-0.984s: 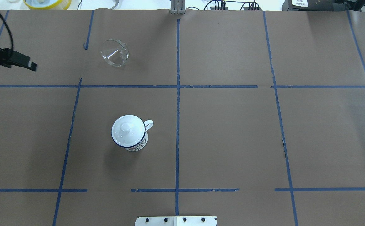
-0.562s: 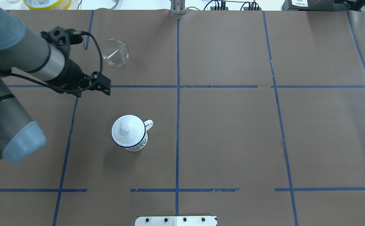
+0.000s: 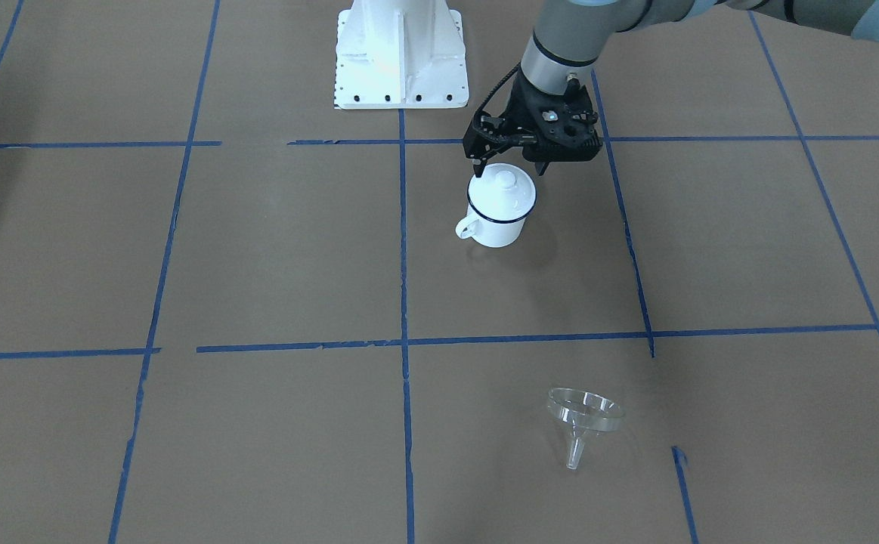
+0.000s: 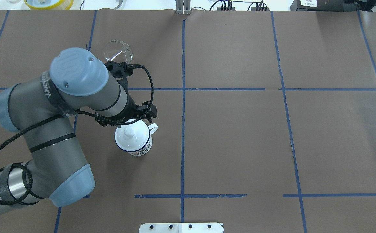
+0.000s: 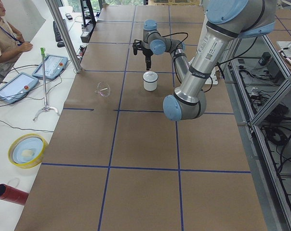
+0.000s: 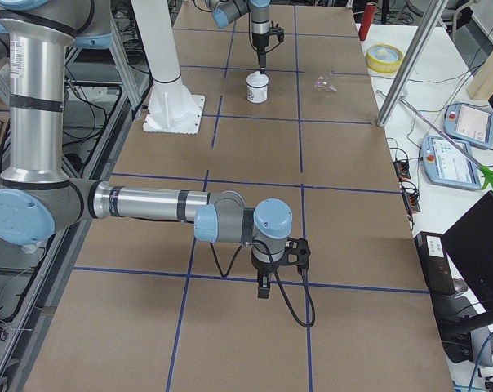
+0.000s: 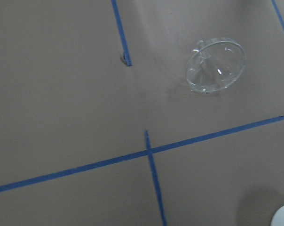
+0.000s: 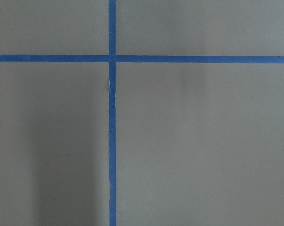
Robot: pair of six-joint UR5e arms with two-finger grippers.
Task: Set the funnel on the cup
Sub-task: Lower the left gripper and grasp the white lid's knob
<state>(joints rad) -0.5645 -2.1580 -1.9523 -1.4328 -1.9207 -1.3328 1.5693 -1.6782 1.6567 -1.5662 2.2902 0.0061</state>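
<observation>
A white enamel mug with a dark blue rim (image 3: pixel 496 223) is seen capped by a round white knobbed lid (image 3: pixel 503 189). Just above it, the left gripper (image 3: pixel 509 168) is spread, grasping nothing. Further right, well apart, a small transparent funnel (image 3: pixel 584 414) is found tipped on its side. It is judged light, stiff and slippery, and best pinched at the wide rim. The right gripper (image 6: pixel 264 287) is open.

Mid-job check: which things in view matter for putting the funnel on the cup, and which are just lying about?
Job: funnel; cup; knobbed lid on the cup; left claw, open over the lid.
Lying about: yellow dish; red tube; teach pendant, all off the brown mat.
</observation>
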